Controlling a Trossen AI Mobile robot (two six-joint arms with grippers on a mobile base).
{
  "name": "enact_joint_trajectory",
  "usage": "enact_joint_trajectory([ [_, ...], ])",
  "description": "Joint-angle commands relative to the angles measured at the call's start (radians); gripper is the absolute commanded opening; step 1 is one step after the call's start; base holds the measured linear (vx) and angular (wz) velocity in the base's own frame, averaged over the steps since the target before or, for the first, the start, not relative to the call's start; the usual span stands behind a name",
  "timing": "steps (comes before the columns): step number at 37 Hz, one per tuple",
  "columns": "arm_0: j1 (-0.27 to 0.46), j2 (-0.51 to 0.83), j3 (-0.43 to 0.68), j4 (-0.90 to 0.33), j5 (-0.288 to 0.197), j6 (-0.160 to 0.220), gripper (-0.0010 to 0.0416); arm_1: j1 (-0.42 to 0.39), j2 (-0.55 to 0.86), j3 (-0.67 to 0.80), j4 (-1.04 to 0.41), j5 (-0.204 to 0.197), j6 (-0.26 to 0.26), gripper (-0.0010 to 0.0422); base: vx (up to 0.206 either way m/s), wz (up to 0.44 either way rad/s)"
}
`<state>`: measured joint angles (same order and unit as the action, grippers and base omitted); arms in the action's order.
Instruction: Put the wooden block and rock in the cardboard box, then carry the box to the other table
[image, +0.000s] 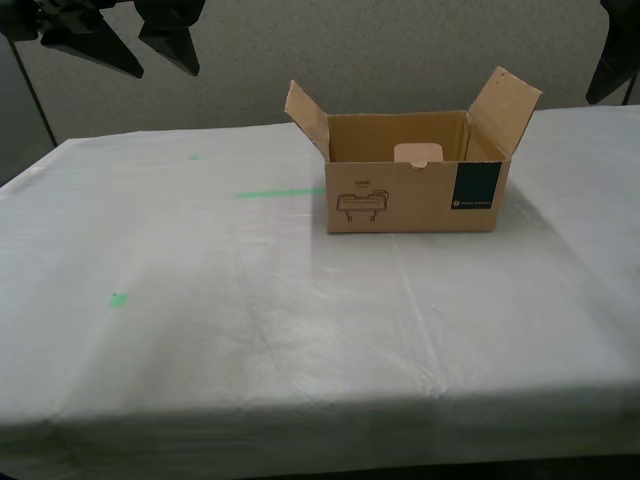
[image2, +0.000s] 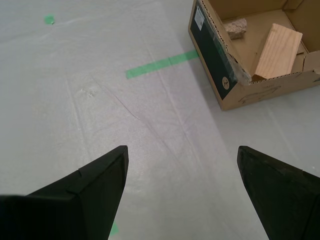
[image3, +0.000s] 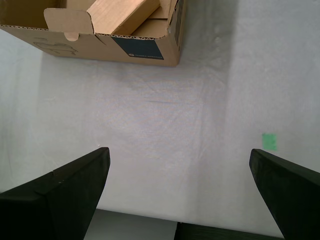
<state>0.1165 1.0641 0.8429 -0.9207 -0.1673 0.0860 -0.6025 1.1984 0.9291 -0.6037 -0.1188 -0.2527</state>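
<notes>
The wooden block (image2: 276, 51) is a light tan, straight-edged piece with fine grain lines running along its length. It lies inside the cardboard box (image: 415, 197), tilted, with one end propped up against the box's front wall. In my first wrist view the wooden block (image3: 122, 15) shows again as a pale slab leaning over the inner flaps. The rock (image2: 235, 27) is a small, lumpy, pinkish-tan stone with a rough face; it sits on the box floor near the wall that carries the dark green label, apart from the block.

The box is brown corrugated card, open at the top, its two end flaps standing up and angled outward. Its front bears a printed line drawing and the dark green label (image: 473, 186). A short tab stands up from the front wall's upper edge.

The box rests on the surface (image: 300, 330), which is covered in wrinkled white-grey cloth. A green tape strip (image: 279, 192) lies on the cloth toward the exterior view's left of the box, and a small green mark (image: 119, 298) sits nearer the camera.

My first gripper (image3: 179, 190) is spread wide and holds nothing, above bare cloth well apart from the box. My second gripper (image2: 182, 192) is likewise spread and empty over the cloth.
</notes>
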Motion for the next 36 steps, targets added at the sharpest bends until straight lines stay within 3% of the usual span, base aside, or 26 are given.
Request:
enact_joint_trajectory([
  [1, 0.000, 0.000, 0.000, 0.000, 0.001, 0.000, 0.0390, 0.000, 0.000, 0.001, 0.000, -0.004, -0.002, 0.0295, 0.000, 0.000],
  [36, 0.000, 0.000, 0.000, 0.000, 0.001, 0.000, 0.0390, 0.000, 0.000, 0.001, 0.000, -0.004, -0.002, 0.0295, 0.000, 0.000],
])
